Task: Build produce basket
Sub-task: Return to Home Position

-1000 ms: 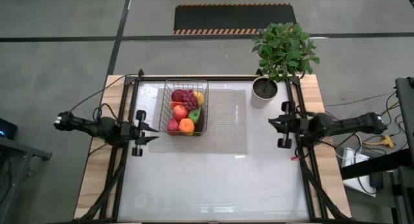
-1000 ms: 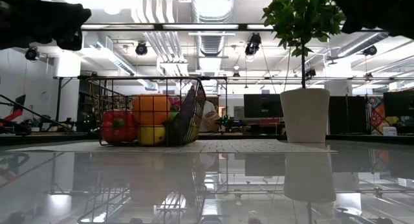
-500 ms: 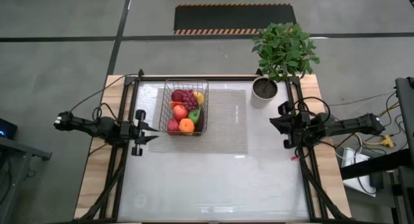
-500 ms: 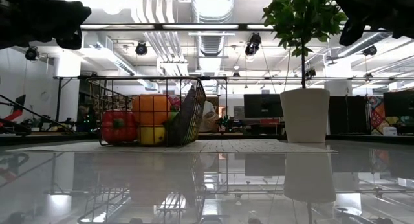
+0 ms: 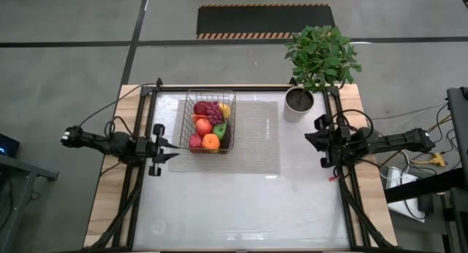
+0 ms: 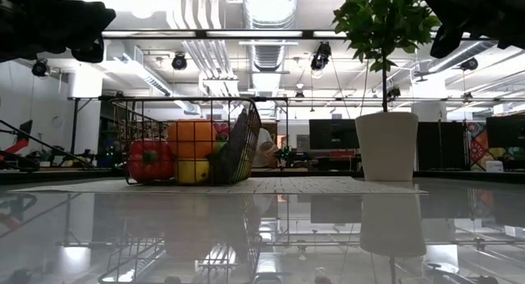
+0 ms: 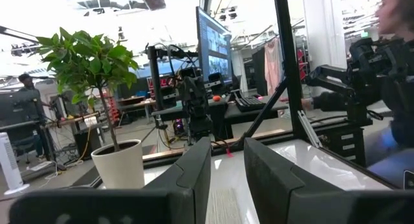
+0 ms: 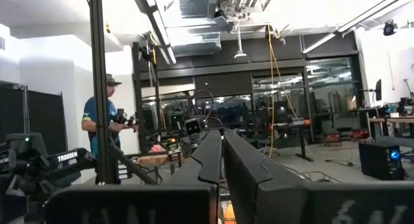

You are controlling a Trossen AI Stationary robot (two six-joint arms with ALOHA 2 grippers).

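Observation:
The wire basket (image 5: 208,121) stands on a pale mat (image 5: 256,140) at the table's far left. It holds the produce: an orange (image 5: 210,141), a red apple (image 5: 203,126), purple grapes (image 5: 210,109), a lemon (image 5: 224,109) and more. In the low view a red pepper (image 6: 148,161) and the orange (image 6: 193,140) show through the basket's wire side (image 6: 242,144). My left gripper (image 5: 175,150) hovers just left of the basket, empty, with a narrow gap between its fingers (image 7: 226,169). My right gripper (image 5: 306,139) hovers near the table's right edge, shut and empty (image 8: 223,149).
A white pot (image 5: 298,103) with a green plant (image 5: 320,55) stands at the far right corner; it also shows in the low view (image 6: 385,144). Black frame rails (image 5: 139,172) run along both table sides. A person (image 8: 107,127) stands in the room beyond.
My right arm has shifted slightly at the table's right edge, and its gripper now hangs a little lower in the low view. Since half a second ago it has kept still. The basket and produce have not moved.

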